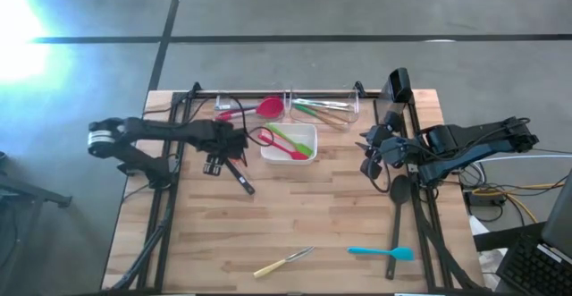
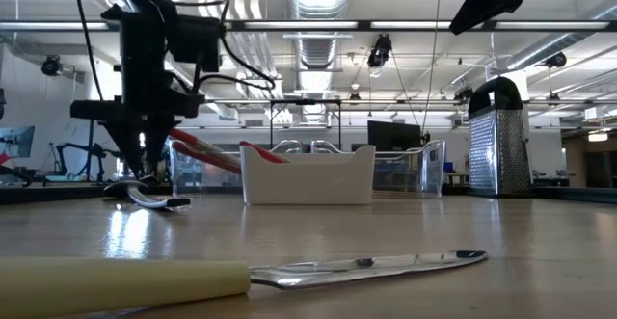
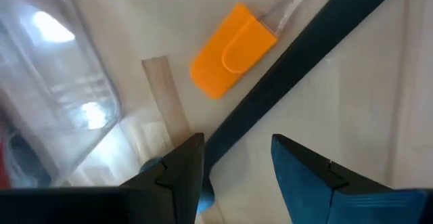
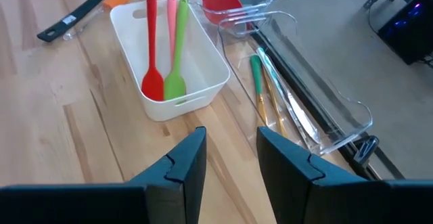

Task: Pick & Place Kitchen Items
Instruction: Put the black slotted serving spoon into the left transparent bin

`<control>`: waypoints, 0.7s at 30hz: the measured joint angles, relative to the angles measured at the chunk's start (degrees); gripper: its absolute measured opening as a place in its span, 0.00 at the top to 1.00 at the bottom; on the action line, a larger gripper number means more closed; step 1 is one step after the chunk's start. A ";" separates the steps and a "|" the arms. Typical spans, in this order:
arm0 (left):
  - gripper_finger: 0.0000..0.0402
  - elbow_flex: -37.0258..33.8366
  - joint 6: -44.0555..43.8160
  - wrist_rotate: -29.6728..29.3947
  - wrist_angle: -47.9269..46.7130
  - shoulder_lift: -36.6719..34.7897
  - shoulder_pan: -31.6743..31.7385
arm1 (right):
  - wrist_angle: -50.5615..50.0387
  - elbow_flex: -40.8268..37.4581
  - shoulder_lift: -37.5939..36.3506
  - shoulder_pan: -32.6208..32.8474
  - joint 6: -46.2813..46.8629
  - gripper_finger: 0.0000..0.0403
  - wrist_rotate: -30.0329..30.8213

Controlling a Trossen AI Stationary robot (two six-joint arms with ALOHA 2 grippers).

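Two grippers are out over the table. At left, the left gripper (image 1: 217,160) hovers with jaws parted astride a black-handled utensil (image 1: 239,176), not clamping it. At centre, the white dish (image 1: 308,131) holds red, pink and green spoons (image 4: 174,82). At right, the right gripper (image 1: 368,156) hangs open and empty; a cream-handled knife (image 1: 283,261) and a blue spatula (image 1: 382,252) lie near.

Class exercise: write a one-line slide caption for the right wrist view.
Right gripper open above the table, facing a white dish holding red, pink and green spoons.
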 joint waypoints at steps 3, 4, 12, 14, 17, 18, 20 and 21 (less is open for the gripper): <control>0.56 -1.53 2.22 0.02 2.00 0.83 0.52 | 0.07 0.00 0.00 0.00 0.00 0.70 0.01; 0.56 -1.90 2.76 0.02 2.39 1.12 0.71 | 0.07 0.00 0.00 0.00 0.00 0.69 0.01; 0.56 -3.35 7.48 -1.93 3.69 3.57 4.62 | 1.66 0.00 0.00 0.00 -0.04 0.69 0.02; 0.56 -3.35 9.07 -1.94 4.22 4.41 5.59 | 2.15 0.00 0.00 0.00 -0.02 0.69 0.02; 0.56 -3.35 11.59 -2.08 4.49 6.02 6.79 | 2.84 0.00 0.00 0.00 -0.07 0.69 0.02; 0.56 -3.35 12.17 -2.16 4.54 6.66 7.11 | 2.83 -0.02 0.00 0.00 -0.04 0.70 0.02; 0.56 -3.35 13.02 -2.38 4.54 7.92 7.52 | 2.84 0.00 0.00 0.00 -0.04 0.69 0.02; 0.56 -3.35 13.35 -2.37 4.56 8.52 7.66 | 2.84 0.00 0.00 0.00 -0.04 0.69 0.02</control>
